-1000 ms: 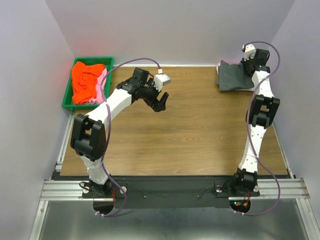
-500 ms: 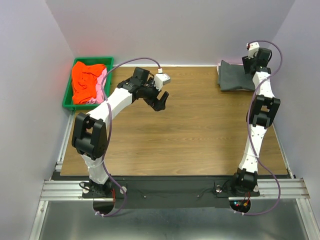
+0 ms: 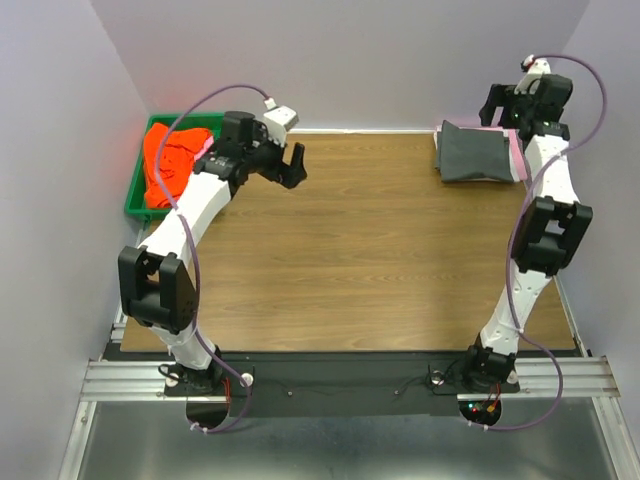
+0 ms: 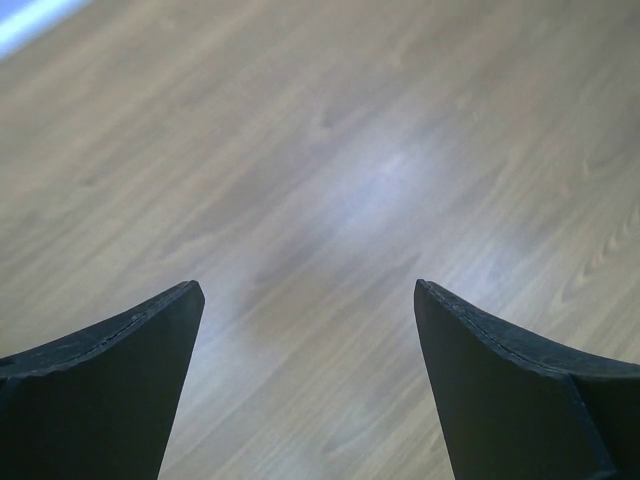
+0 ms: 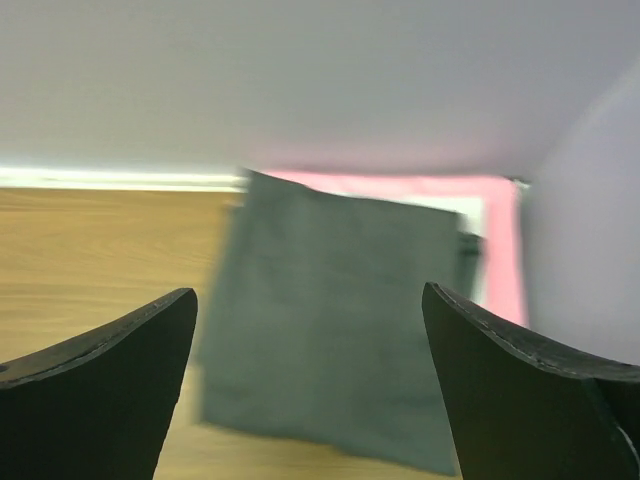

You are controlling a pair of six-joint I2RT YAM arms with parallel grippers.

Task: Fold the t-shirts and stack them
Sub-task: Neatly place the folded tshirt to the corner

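A folded dark charcoal t-shirt point(image 3: 474, 163) point(image 5: 340, 320) lies flat at the table's back right corner, on top of a light pink t-shirt point(image 3: 517, 157) point(image 5: 505, 250) whose edges show around it. A white edge point(image 5: 470, 210) also peeks out. My right gripper point(image 3: 497, 106) point(image 5: 308, 290) hovers open above this stack, holding nothing. Orange-red t-shirts point(image 3: 168, 160) and a pink one point(image 3: 204, 172) lie crumpled in the bin at back left. My left gripper point(image 3: 291, 165) point(image 4: 306, 284) is open and empty over bare wood, just right of the bin.
A green plastic bin point(image 3: 136, 196) stands at the table's back left corner. Walls close in the table at the back and on both sides. The wooden table top point(image 3: 380, 260) stretches between the arms.
My right gripper has opened and lifted up and back off the charcoal t-shirt, which stays on the stack. My left arm has swung left and back toward the bin.
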